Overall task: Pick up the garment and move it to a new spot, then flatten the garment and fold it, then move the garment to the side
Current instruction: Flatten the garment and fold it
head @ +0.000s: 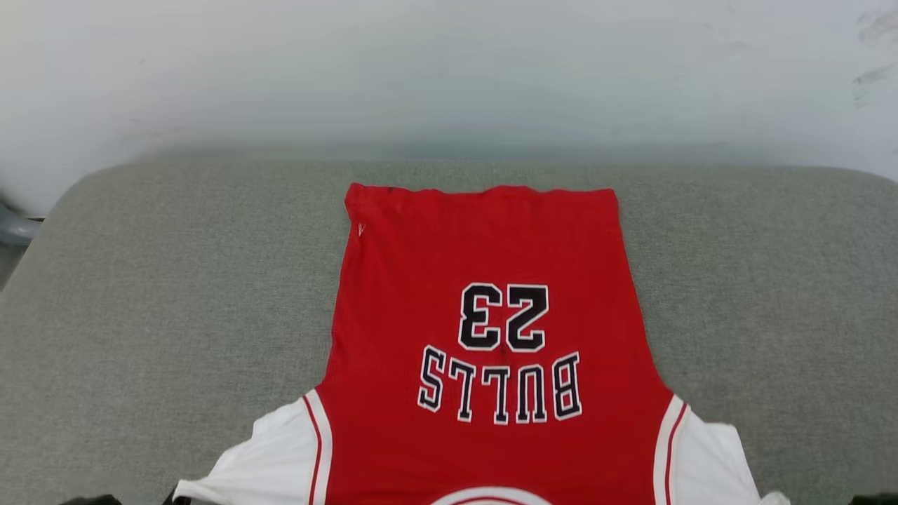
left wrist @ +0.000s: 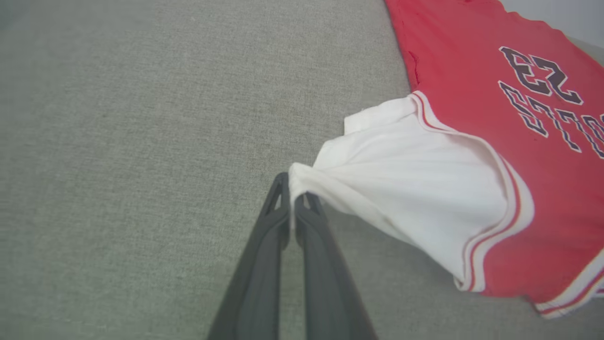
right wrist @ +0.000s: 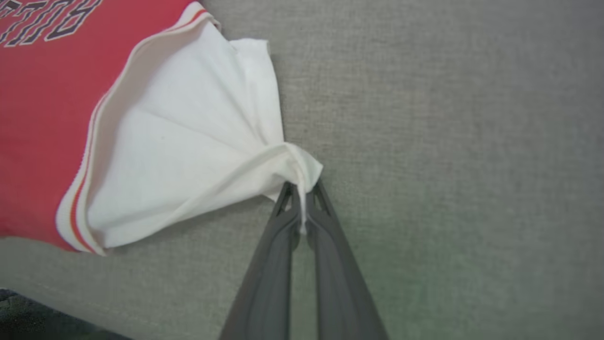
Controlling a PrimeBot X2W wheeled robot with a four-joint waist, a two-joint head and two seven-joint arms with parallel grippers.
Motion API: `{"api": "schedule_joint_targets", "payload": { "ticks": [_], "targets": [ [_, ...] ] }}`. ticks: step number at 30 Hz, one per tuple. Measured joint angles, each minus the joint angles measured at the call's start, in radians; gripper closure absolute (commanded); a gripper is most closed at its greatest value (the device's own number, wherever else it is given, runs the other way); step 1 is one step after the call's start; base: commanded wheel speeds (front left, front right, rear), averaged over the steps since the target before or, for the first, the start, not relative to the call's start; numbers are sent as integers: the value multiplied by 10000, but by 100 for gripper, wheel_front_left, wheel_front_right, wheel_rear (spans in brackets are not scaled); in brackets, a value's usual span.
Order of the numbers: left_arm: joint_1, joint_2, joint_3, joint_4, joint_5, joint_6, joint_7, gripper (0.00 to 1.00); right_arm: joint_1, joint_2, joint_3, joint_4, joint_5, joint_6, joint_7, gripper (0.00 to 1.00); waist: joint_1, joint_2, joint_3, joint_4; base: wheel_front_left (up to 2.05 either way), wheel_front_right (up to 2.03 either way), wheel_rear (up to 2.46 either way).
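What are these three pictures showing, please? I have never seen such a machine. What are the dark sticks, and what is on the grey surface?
A two-armed robot took all three. One camera sits on its head and looks down; one sits on each wrist. The dark sticks are fingers of its hands. On the grey padded surface a red garment lies spread out, printed "BULLS 23", with white sleeves. The left hand is shut on the tip of one white sleeve. The right hand is shut on the other sleeve. Both sleeves are pulled taut, outward.
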Motion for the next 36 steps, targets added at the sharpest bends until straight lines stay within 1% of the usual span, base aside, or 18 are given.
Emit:
{"api": "schedule_joint_targets", "payload": {
  "ticks": [5,6,7,8,9,13,16,19,23,26,30,34,36],
  "targets": [
    [277,-265,140,165,25,-111,2,100,463,153,-150,-226,-100,0,270,100,1,0,-177,12,0,0,0],
    [277,-307,167,188,52,-157,2,100,458,207,-224,-265,-102,0,278,88,1,0,-209,15,0,0,0],
    [278,-345,190,199,111,-176,2,100,449,244,-288,-288,-104,0,295,63,1,0,-239,16,0,0,0],
    [278,-382,198,203,144,-190,2,100,438,278,-355,-322,-117,0,297,23,1,0,-265,14,0,0,0],
    [277,-412,201,201,201,-244,0,100,418,326,-443,-378,-153,0,291,0,2,0,-283,11,0,0,0],
    [255,-570,268,165,389,-295,0,100,206,401,-717,-709,-290,-6,257,0,2,0,-312,19,0,0,0],
    [208,-644,293,119,527,-332,0,100,-152,297,-1009,-1279,-525,-6,280,0,3,0,-267,41,0,0,0],
    [88,-644,393,-29,658,-332,0,100,-757,132,-1542,-2109,-706,-6,403,0,2,0,-172,96,0,0,0],
    [-92,-650,428,-270,880,-355,0,100,-2004,-27,-2036,-3099,-782,-6,1016,0,3,0,93,222,0,0,0],
    [-457,-692,420,-472,1087,-376,0,100,-3290,-157,-2196,-3591,-953,-6,1680,0,3,0,408,378,0,0,0],
    [-1009,-884,441,-742,1392,-489,0,100,-5165,-272,-1979,-3647,-978,-6,2890,0,4,0,996,659,0,0,0],
    [-1482,-1218,539,-913,1758,-629,-13,100,-6854,-525,-1375,-3043,-989,-6,4870,0,5,0,1684,1010,0,0,0],
    [-1726,-1429,600,-955,1927,-765,-13,100,-7628,-604,-1150,-2518,-899,-6,6217,0,5,0,2041,1212,0,0,0]
  ]
}}
